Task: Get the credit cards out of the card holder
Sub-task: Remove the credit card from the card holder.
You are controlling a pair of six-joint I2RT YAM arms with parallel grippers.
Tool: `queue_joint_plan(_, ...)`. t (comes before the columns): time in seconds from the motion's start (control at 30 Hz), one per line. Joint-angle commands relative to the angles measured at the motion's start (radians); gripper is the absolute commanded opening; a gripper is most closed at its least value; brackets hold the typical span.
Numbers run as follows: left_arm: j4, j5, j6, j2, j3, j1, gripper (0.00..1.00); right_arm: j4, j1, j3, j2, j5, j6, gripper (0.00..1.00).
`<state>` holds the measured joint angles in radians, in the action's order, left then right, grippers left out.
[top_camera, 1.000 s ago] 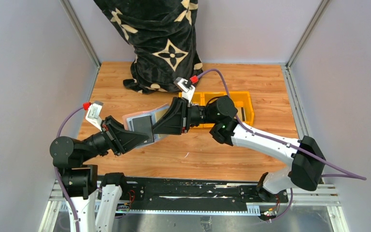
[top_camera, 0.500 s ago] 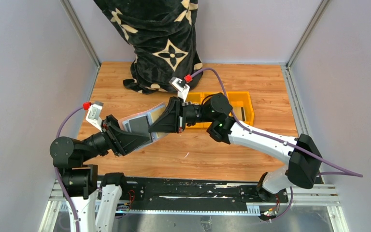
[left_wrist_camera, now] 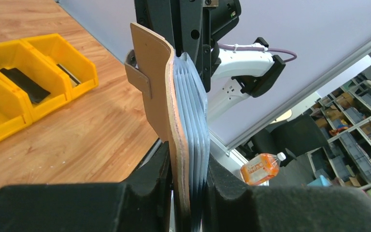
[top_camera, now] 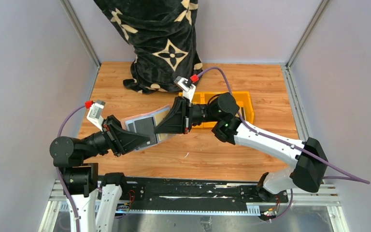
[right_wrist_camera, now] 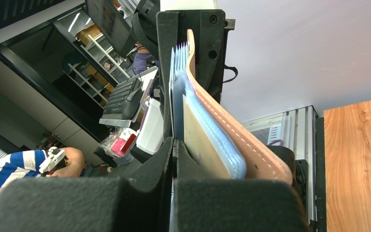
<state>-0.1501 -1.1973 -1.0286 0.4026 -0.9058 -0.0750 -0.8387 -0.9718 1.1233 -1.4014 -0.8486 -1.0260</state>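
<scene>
The brown card holder (top_camera: 145,124) hangs open in the air between my two grippers, with its greyish inner faces up. My left gripper (top_camera: 145,137) is shut on one end, clamping the brown leather (left_wrist_camera: 154,72) and its stacked blue-grey sleeves (left_wrist_camera: 193,111). My right gripper (top_camera: 161,128) is at the opposite end. In the right wrist view its jaws (right_wrist_camera: 173,145) are pressed together on a thin pale blue card edge (right_wrist_camera: 172,67). A gold-tan card (right_wrist_camera: 198,135), blue sleeves (right_wrist_camera: 224,150) and the stitched leather (right_wrist_camera: 256,150) lie just beside that grip.
A yellow three-compartment bin (top_camera: 247,102) stands behind the right arm and also shows in the left wrist view (left_wrist_camera: 79,67), with a black item (left_wrist_camera: 24,84) in it. A black patterned cloth (top_camera: 164,43) hangs at the back. Bare wood lies under the holder.
My right gripper shifted left and back, then returned right. The holder stayed held between both grippers and now lies a little lower and flatter.
</scene>
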Motion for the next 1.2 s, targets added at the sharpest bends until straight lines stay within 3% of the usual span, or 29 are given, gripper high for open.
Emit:
queue_joint_plan(0.0, 0.067, -0.031, -0.032, 0.003, -0.009, 0.007, 0.2, -0.003, 0.035, -0.029, 0.039, -0.032, 0.021, 0.0)
queue_joint_plan(0.27, 0.069, -0.02, -0.035, 0.0, -0.017, 0.007, 0.23, -0.014, 0.047, -0.054, 0.072, -0.035, 0.015, 0.0)
queue_joint_plan(0.37, 0.069, -0.01, -0.032, -0.002, -0.007, 0.007, 0.24, -0.071, 0.043, -0.049, 0.059, -0.034, -0.022, 0.19)
queue_joint_plan(0.47, 0.067, 0.002, -0.032, -0.001, -0.005, 0.007, 0.24, -0.076, 0.029, -0.04, 0.055, -0.03, -0.013, 0.32)
queue_joint_plan(0.63, 0.06, 0.019, -0.028, -0.004, -0.001, 0.007, 0.25, -0.043, 0.001, -0.016, 0.035, -0.018, 0.021, 0.38)
queue_joint_plan(0.73, 0.059, 0.021, -0.027, -0.005, 0.0, 0.008, 0.32, -0.041, -0.01, 0.002, 0.014, -0.01, 0.021, 0.39)
queue_joint_plan(0.83, 0.058, 0.027, -0.027, -0.007, 0.009, 0.007, 0.37, -0.031, -0.023, 0.039, -0.016, -0.009, 0.025, 0.36)
queue_joint_plan(0.9, 0.055, 0.025, -0.025, -0.008, 0.014, 0.007, 0.38, -0.031, -0.03, 0.062, -0.036, -0.012, 0.019, 0.29)
queue_joint_plan(1.03, 0.043, 0.017, -0.011, -0.008, 0.022, 0.007, 0.38, -0.028, -0.04, 0.085, -0.063, -0.008, 0.018, 0.26)
queue_joint_plan(1.17, 0.039, 0.007, 0.001, -0.011, 0.017, 0.007, 0.37, -0.019, -0.041, 0.085, -0.066, -0.003, 0.016, 0.12)
